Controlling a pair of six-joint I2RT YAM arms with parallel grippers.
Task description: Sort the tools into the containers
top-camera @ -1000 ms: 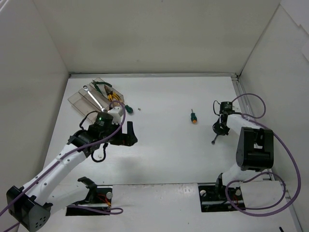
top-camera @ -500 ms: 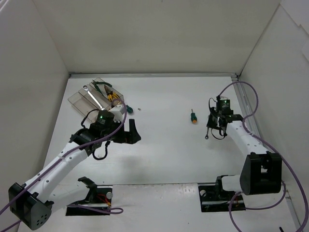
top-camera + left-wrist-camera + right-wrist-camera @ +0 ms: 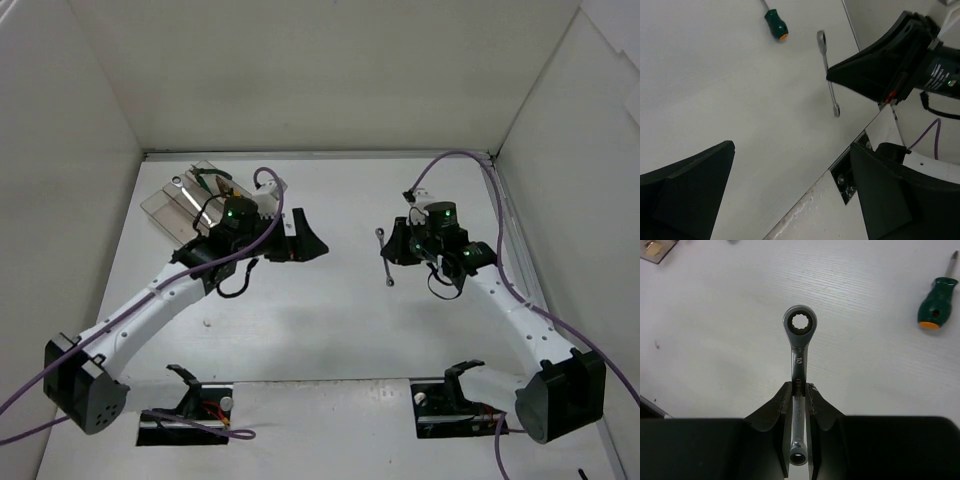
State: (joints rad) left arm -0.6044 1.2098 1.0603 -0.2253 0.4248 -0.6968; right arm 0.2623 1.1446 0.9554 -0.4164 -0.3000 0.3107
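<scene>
clamped thinly in the right gripper (image 3: 799, 390), the wrench (image 3: 799, 340) could pivot loose. the left gripper (image 3: 792, 150), jaws apart, crowds its path.

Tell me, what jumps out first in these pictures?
The right gripper, right of mid-table, pinches a silver wrench by its shaft. A stubby green screwdriver lies loose nearby. Near the middle of the table, the left gripper gapes open near the clear bins.

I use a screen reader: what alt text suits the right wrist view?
The right gripper is shut on the shaft of a silver wrench, its ring end pointing away, against a white table. A stubby green screwdriver with an orange butt lies at the upper right.
</scene>
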